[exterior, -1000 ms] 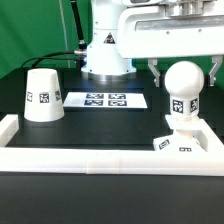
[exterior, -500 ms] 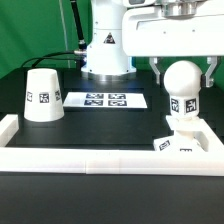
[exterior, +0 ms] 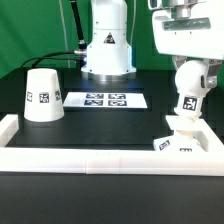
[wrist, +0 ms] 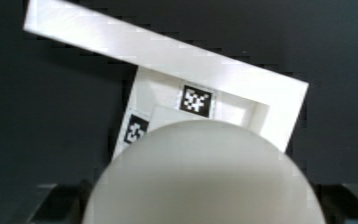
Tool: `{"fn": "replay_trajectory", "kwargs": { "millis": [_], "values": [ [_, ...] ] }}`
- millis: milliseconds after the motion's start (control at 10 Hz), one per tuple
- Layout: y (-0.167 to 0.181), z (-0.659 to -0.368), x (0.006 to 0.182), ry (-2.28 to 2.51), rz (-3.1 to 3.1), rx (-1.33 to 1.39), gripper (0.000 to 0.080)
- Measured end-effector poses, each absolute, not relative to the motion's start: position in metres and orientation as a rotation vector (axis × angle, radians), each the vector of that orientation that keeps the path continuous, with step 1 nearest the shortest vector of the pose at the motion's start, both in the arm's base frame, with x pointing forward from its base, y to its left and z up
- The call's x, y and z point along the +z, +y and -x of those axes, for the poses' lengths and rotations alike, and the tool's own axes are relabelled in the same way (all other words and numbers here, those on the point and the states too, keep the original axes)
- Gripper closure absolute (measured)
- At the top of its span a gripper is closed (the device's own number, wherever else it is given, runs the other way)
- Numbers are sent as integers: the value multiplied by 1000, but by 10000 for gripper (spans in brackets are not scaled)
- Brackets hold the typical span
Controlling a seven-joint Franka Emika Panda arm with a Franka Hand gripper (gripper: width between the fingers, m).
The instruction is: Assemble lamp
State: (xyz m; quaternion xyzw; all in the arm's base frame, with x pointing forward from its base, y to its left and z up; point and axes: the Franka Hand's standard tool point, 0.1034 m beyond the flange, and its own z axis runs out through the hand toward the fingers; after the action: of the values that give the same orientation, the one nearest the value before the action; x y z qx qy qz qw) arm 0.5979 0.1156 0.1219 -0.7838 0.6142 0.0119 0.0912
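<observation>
Gripper [exterior: 192, 72] pinches bulb [exterior: 190, 94], held tilted on base [exterior: 183, 143]. Best to right it and keep screwing it in; shade [exterior: 42, 96] stands well apart

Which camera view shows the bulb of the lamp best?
The exterior view. It shows the whole bulb, tilted, with its tag and its short stem, standing on the base. The wrist view shows only the bulb's round top, close and blurred, with no tag or stem visible.

Bulb [exterior: 191, 76], shade [exterior: 42, 96], base [exterior: 186, 144]: smooth white plastic, faint sheen; table [exterior: 100, 127]: matt black, even surface
</observation>
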Motion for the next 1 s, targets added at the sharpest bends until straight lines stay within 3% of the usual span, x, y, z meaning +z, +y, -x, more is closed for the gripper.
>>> {"fn": "replay_trajectory", "kwargs": {
  "millis": [200, 300, 400, 1000],
  "values": [
    [117, -598, 122, 1825, 2325, 39, 220],
    [117, -598, 121, 1712, 2415, 34, 122],
    [118, -600, 122, 1644, 2463, 37, 105],
    [110, -606, 121, 913, 2820, -39, 101]
  ]
}}
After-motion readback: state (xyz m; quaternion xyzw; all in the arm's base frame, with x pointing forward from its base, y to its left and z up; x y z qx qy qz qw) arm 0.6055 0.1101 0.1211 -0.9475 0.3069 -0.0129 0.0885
